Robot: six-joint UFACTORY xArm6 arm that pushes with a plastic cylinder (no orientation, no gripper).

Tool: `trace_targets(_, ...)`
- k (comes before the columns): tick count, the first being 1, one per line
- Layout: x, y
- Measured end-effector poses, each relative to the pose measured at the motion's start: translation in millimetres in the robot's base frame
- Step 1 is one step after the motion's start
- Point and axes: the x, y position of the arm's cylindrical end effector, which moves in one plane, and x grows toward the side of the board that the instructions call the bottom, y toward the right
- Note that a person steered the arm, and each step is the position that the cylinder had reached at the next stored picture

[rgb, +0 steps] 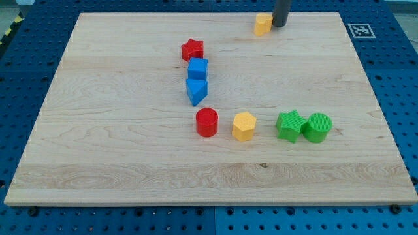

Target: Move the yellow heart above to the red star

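Wooden board on a blue pegboard bench fills our view; nearest us, toward the view's bottom, a row of four blocks runs across the board's middle: a red cylinder, then at its 3 o'clock a yellow hexagon, set apart from it; further along at 3 o'clock a green star and a green cylinder, these two touching or all but touching. At 11 o'clock from the red cylinder, a column climbs away from us: a blue triangle, a blue cube just above it and touching it, then the red star at the cube's 11 o'clock, close against it. Farthest back, by the board's top edge and well apart from the star at its 2 o'clock, sits the yellow heart; its shape is hard to make out at this size. We carry no jaws, only a dark rod; our tip stands at the heart's 3 o'clock, touching it or just beside it, we cannot tell which.
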Motion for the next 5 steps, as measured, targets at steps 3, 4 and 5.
trace_targets(3,0,-37)
trace_targets(4,8,-52)
trace_targets(5,22,-67)
